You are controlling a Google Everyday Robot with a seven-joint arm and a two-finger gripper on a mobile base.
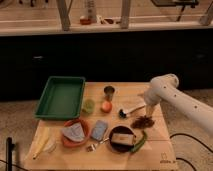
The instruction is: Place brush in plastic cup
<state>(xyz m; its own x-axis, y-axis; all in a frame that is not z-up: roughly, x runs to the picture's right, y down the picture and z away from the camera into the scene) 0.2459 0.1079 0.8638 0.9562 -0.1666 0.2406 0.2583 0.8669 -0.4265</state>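
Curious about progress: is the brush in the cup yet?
Out: brush lies on the table by the claw, apart from the green cup.

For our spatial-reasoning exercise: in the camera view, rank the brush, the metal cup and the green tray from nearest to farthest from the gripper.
The gripper hangs right of centre.
1. brush, just left of it.
2. metal cup, farther left and back.
3. green tray, far left.

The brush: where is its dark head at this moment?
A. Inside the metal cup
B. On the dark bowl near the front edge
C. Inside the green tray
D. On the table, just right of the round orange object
D: the brush lies flat on the table, its dark head beside the round orange object; the end effector is at the far end of the white handle, to the right.
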